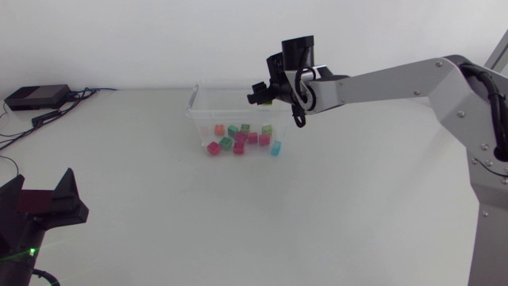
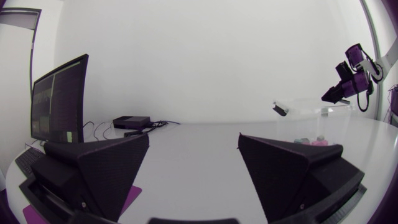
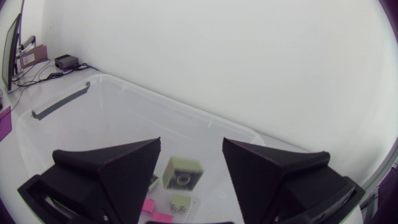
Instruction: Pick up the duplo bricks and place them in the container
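Note:
A clear plastic container (image 1: 198, 127) stands at the table's far middle with several duplo bricks in it, among them a pink one (image 1: 213, 148), a green one (image 1: 226, 143) and a cyan one (image 1: 275, 147). My right gripper (image 1: 260, 94) hangs over the inside of the container, open. In the right wrist view a pale green brick (image 3: 182, 172) shows in the gap under that gripper (image 3: 191, 142), touching neither finger, above the other bricks (image 3: 163, 211) on the container floor. My left gripper (image 1: 48, 202) rests at the near left edge, open and empty (image 2: 194, 137).
A dark box (image 1: 36, 97) with cables lies at the far left of the table. Bare white tabletop (image 1: 238, 214) spreads between the container and the front edge. My right arm (image 1: 397, 79) stretches in from the right side.

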Controlling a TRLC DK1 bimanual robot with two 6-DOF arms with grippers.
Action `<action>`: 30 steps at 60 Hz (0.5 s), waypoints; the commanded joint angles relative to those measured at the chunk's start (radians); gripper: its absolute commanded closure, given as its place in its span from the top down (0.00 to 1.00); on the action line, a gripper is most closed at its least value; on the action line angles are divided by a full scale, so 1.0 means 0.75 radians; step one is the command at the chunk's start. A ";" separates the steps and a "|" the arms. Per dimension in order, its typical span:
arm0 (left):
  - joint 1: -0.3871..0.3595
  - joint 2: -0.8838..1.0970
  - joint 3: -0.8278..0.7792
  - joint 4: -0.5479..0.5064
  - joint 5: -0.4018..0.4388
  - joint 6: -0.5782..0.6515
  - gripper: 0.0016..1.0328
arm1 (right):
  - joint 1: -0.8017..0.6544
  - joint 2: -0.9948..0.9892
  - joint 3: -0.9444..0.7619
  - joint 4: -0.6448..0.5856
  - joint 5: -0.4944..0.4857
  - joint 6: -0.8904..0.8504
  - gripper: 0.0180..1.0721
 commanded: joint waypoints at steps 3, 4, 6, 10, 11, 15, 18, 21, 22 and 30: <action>0.002 -0.014 -0.024 -0.003 0.008 0.018 0.97 | 0.015 -0.115 -0.063 0.028 0.014 0.010 0.96; 0.002 -0.014 -0.024 -0.003 0.008 0.022 0.97 | 0.015 -0.137 -0.080 0.035 0.014 0.012 0.96; -0.002 -0.014 -0.024 -0.003 0.008 0.030 0.97 | 0.017 -0.186 -0.108 0.035 0.014 0.010 0.96; -0.032 -0.014 -0.024 -0.003 0.010 0.055 0.97 | 0.017 -0.276 -0.166 0.039 0.014 0.010 0.96; -0.036 -0.014 -0.024 -0.003 0.010 0.057 0.97 | 0.019 -0.291 -0.176 0.041 0.014 0.010 0.96; -0.065 -0.014 -0.024 -0.003 0.022 0.085 0.97 | 0.023 -0.409 -0.260 0.055 0.012 0.007 0.96; -0.067 -0.014 -0.022 -0.003 0.053 0.112 0.97 | 0.025 -0.473 -0.301 0.057 0.012 0.005 0.96; -0.067 -0.014 -0.024 -0.006 0.078 0.116 0.97 | 0.033 -0.548 -0.348 0.057 0.012 0.005 0.96; -0.067 -0.014 -0.024 -0.008 0.092 0.118 0.97 | 0.037 -0.600 -0.376 0.057 0.012 0.005 0.96; -0.063 -0.016 -0.022 -0.012 0.123 0.110 0.97 | 0.051 -0.833 -0.526 0.051 0.029 0.007 0.96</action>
